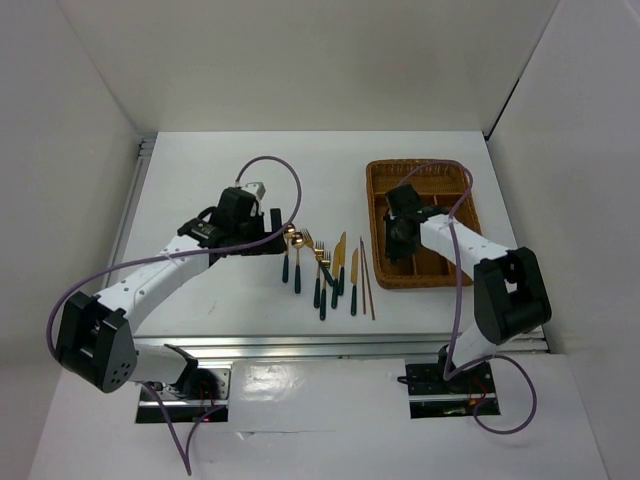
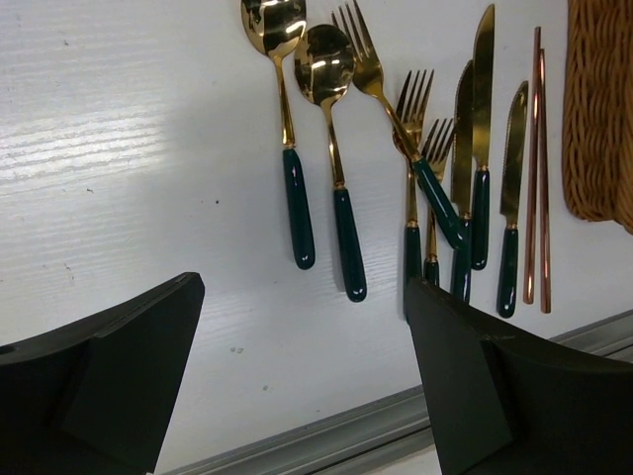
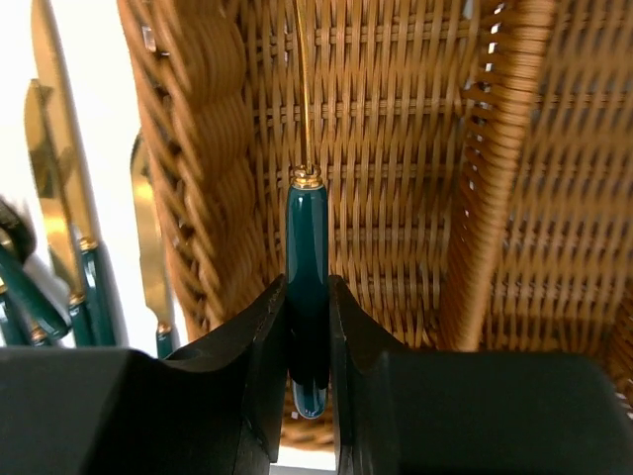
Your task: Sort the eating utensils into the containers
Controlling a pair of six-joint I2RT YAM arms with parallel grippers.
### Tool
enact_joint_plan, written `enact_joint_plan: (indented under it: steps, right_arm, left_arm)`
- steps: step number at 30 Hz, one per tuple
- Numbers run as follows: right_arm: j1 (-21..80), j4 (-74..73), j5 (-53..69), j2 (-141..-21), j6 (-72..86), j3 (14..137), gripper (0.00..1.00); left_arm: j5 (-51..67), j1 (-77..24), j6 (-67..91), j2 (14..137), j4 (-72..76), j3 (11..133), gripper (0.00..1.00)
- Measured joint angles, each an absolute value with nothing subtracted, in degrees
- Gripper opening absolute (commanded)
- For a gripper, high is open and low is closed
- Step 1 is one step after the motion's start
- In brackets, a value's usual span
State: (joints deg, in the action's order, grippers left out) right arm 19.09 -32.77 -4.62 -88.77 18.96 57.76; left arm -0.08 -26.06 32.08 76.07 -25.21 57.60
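Note:
Several gold-headed eating utensils with dark green handles (image 1: 320, 268) lie in a row on the white table: two spoons (image 2: 280, 99), forks (image 2: 410, 129), knives (image 2: 482, 129) and a pair of brown chopsticks (image 2: 537, 158). My left gripper (image 1: 275, 236) hovers open just left of the spoons, its jaws wide apart over bare table (image 2: 303, 317). My right gripper (image 1: 400, 240) is over the left compartment of the wicker tray (image 1: 420, 165), shut (image 3: 308, 297) on the green handle of one utensil (image 3: 307, 233). Only a thin gold stem of that utensil shows; its head is out of view.
A woven divider (image 3: 495, 178) separates the tray's long compartments. The tray's left wall (image 3: 198, 148) stands beside the knives on the table (image 3: 59, 148). A metal rail (image 1: 330, 345) runs along the table's near edge. White walls enclose the table on three sides.

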Motion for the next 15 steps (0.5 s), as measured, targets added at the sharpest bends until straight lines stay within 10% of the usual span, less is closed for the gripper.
enact_joint_plan:
  steps: [9, 15]
  right_arm:
    - [19.07, -32.84, -4.23, -93.23, 18.87, 59.53, 0.78]
    - [18.98, -36.60, -5.54, -91.13, 19.29, 65.12, 0.92]
  left_arm:
    - [1.28, -26.06, 31.66, 80.73, -23.86, 57.21, 0.97]
    - [1.83, -26.26, 31.79, 83.11, -23.05, 56.12, 0.94]
